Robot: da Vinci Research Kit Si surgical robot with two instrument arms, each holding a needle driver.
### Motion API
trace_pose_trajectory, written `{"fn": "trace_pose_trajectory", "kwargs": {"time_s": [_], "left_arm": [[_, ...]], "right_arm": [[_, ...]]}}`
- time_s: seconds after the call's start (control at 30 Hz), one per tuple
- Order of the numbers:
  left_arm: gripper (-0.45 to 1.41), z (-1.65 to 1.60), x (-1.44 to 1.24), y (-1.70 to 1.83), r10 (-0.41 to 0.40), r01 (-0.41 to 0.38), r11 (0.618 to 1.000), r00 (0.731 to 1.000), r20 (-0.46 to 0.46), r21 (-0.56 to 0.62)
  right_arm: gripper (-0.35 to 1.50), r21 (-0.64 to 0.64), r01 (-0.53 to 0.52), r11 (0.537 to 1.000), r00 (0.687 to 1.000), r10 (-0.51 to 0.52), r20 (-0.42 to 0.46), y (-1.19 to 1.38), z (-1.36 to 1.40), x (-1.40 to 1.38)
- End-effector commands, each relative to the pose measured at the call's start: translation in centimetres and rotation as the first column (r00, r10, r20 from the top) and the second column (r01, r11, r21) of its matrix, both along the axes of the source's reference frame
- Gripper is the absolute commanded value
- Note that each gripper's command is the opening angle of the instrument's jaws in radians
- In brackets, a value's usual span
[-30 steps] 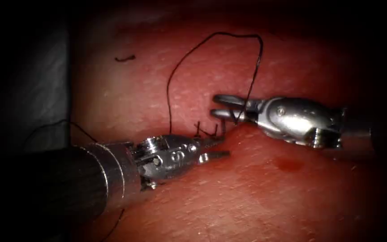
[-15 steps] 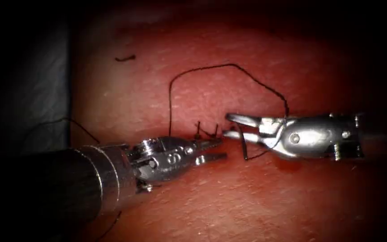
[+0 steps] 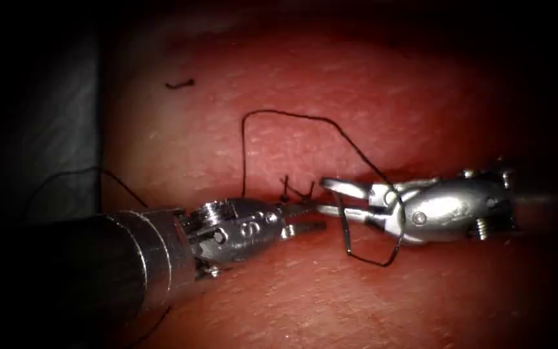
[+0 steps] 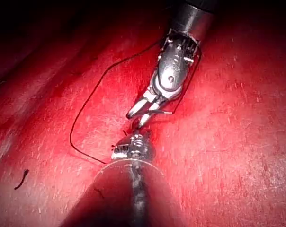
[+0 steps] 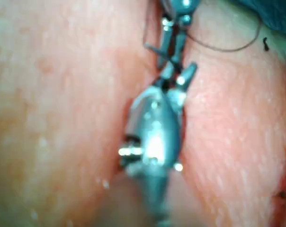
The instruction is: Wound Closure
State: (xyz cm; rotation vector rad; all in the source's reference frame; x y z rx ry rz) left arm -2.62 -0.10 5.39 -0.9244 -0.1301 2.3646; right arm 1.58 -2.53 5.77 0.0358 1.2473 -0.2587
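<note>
Left tool (image 3: pixel 321 215): fingers narrowly parted and, as far as I see, clamped on nothing. They sit low at frame centre, right by the short stitch tails (image 3: pixel 287 187) standing up from the cut (image 3: pixel 298 196).

Right tool (image 3: pixel 321 195): fingers parted wider, nothing pinched between them. Its tips point left and nearly meet the left tool's tips; I can't tell if they touch.

Thread (image 3: pixel 292 116): one strand crosses the right tool's fingers, drops below them, curves back up and hooks around the tool behind the finger hinge. So a loop hangs around that tool. From there the strand climbs to upper centre, arches left and falls straight down behind the left tool's wrist, next to the stitch tails. The left wrist view shows the same wrap on the right tool.

I cannot tell where the needle is.

A loose thread scrap (image 3: pixel 180 84) lies upper left on the tissue (image 3: pixel 421 297), well apart from the work.

My read: knot-tying, loop-on-tool stage, neither tool gripping anything.

The next move calls for keeping the loop seated on the right tool and getting a grip on a free thread end near the cut. The wrap is slack and hangs low, so it could slide off the tips.
</note>
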Motion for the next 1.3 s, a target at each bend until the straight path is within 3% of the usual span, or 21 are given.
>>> {"fn": "trace_pose_trajectory", "kwargs": {"time_s": [0.03,0.3,0.53,0.87,1.3], "left_arm": [[-0.11,0.07,-0.06,-0.03,0.002,-0.002,1.000,1.000,-0.001,0.002],[-0.13,0.07,-0.06,-0.03,0.002,-0.002,1.000,1.000,-0.001,0.002],[-0.13,0.07,-0.06,-0.03,0.004,-0.004,1.000,1.000,-0.002,0.004],[-0.13,0.07,-0.07,-0.03,0.004,-0.004,1.000,1.000,-0.003,0.004],[-0.13,0.06,-0.05,-0.03,0.010,-0.010,1.000,1.000,-0.002,0.001]], "right_arm": [[-0.35,0.037,-0.017,0.999,1.000,0.016,0.011,-0.06,0.14,0.05],[-0.35,0.104,-0.028,0.994,0.999,0.023,0.049,-0.09,0.28,0.05],[-0.35,0.216,-0.103,0.971,0.989,0.077,0.126,0.07,0.39,0.06],[-0.35,0.273,-0.093,0.958,0.969,0.024,0.244,-0.06,0.52,0.08],[-0.35,0.287,-0.098,0.953,0.969,0.027,0.244,-0.05,0.46,0.06]]}}
